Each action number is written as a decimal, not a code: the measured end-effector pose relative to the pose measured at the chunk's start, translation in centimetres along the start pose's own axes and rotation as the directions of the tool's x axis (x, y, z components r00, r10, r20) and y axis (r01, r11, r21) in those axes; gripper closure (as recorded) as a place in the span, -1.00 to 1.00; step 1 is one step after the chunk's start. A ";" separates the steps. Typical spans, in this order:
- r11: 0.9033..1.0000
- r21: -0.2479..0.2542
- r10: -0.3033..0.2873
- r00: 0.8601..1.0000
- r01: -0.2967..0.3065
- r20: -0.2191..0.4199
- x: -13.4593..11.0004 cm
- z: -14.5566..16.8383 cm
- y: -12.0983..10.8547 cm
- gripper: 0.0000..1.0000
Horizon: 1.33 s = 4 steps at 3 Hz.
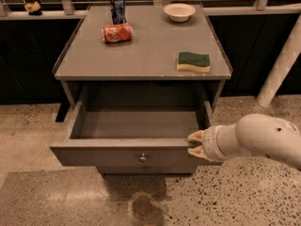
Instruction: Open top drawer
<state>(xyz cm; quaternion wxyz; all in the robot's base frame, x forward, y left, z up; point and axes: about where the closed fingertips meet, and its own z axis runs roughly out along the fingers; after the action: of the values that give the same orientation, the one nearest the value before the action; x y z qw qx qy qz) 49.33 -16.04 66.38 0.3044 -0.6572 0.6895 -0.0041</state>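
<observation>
The top drawer (122, 155) is a wide grey flat front with a small round metal knob (142, 157) at its centre. It stands pulled far out of the grey cabinet (141, 55), and its inside (136, 124) is bare. My gripper (196, 144), on a white arm (263, 138) coming in from the right, is at the right end of the drawer front's top edge, against it. A narrower grey drawer front with a like knob (147, 168) shows just below.
On the cabinet top lie a red can on its side (117, 33), an upright blue can (117, 8), a white bowl (179, 12) and a green-and-yellow sponge (194, 61). A white post (282, 65) stands at the right. The floor is speckled, with a dark stain (143, 206) in front.
</observation>
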 end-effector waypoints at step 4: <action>1.000 -0.015 0.023 1.000 -0.023 0.020 -0.1 0.3 0.9 1.00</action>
<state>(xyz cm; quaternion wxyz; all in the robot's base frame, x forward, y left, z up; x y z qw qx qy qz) 48.61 -15.67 65.80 0.3066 -0.6514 0.6939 0.0113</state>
